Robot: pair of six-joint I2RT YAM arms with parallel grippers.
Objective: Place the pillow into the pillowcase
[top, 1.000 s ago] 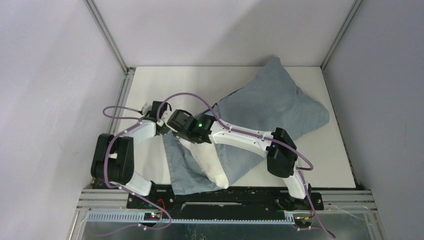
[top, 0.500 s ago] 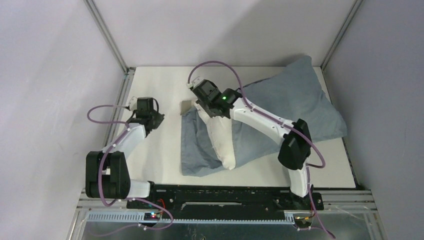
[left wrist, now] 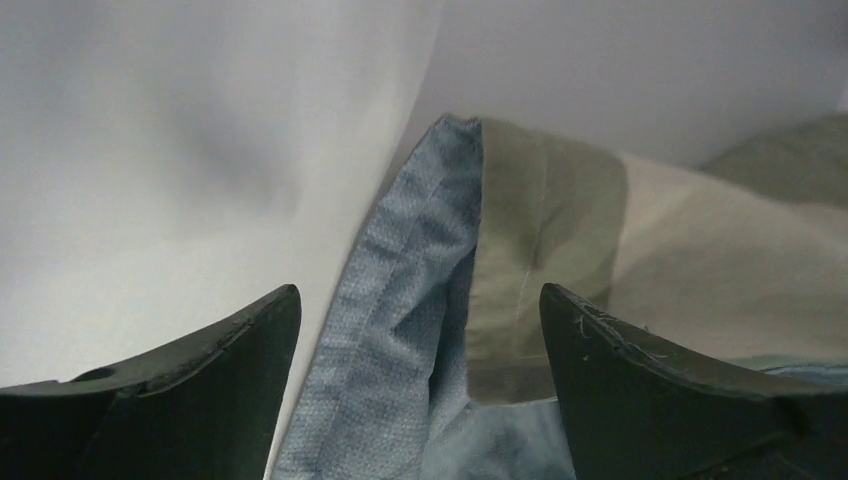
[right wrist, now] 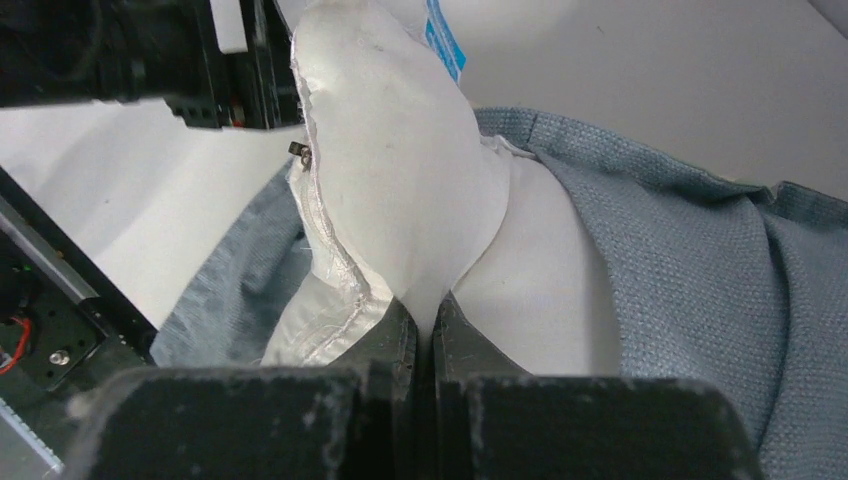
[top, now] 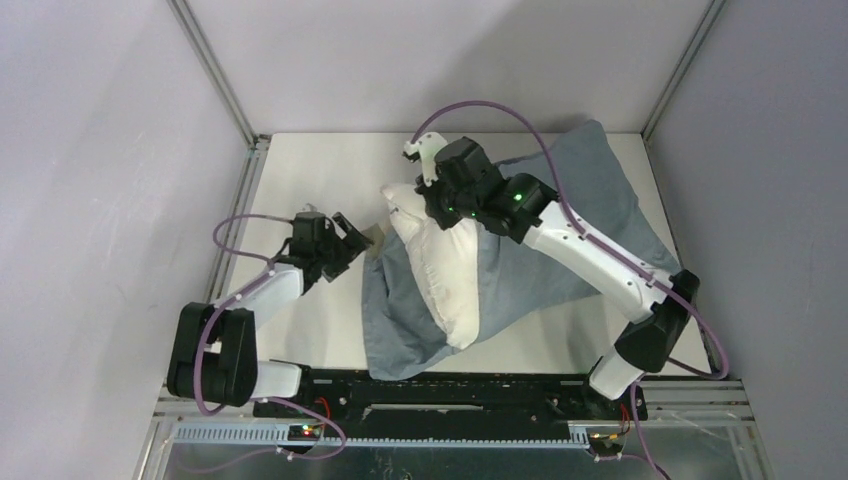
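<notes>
The off-white pillow (top: 445, 275) lies slantwise on the blue-grey pillowcase (top: 600, 215), its near end at the table's front. My right gripper (top: 425, 205) is shut on a pinch of the pillow's (right wrist: 400, 160) far end, beside the blue tag (right wrist: 445, 40); the pillowcase (right wrist: 690, 270) spreads below and to the right. My left gripper (top: 358, 238) stands open at the pillowcase's left edge. Between its jaws (left wrist: 420, 330) lies the blue hem (left wrist: 400, 290), untouched, with the beige-green inner side (left wrist: 545, 240) folded next to it.
The white table (top: 310, 170) is boxed in by pale walls with metal corner posts (top: 215, 80). A black rail (top: 450, 385) with the arm bases runs along the near edge. The left arm's wrist (right wrist: 130, 50) shows close to the pillow's raised end.
My left gripper has opened and moved right to the pillowcase's edge. The right gripper, shut on the pillow, has carried its far end back and to the right.
</notes>
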